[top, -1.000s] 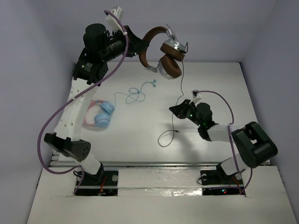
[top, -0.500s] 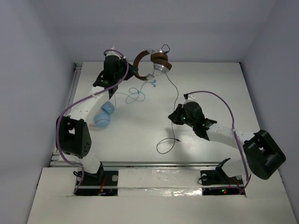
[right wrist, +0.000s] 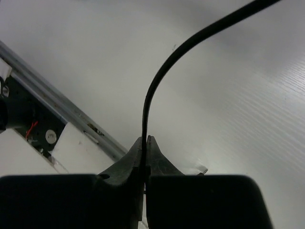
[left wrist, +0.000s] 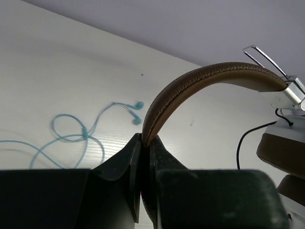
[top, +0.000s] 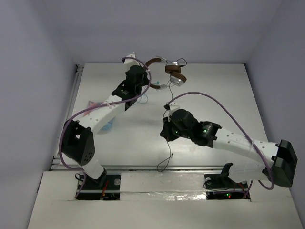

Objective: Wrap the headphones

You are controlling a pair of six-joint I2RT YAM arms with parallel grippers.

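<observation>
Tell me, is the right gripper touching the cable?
Touching. The right wrist view shows the cable pinched between the shut fingers of the right gripper, with no gap on either side.

Headphones [left wrist: 214, 76] run off-frame (left wrist) — pink-and-blue pair [top: 92, 102] mostly behind left arm [top: 102, 112].

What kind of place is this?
Likely a robot lab cell: white table enclosed by plain walls, two arms bolted at its edge, left gripper holding headphones, right gripper pinching their cable.
</observation>
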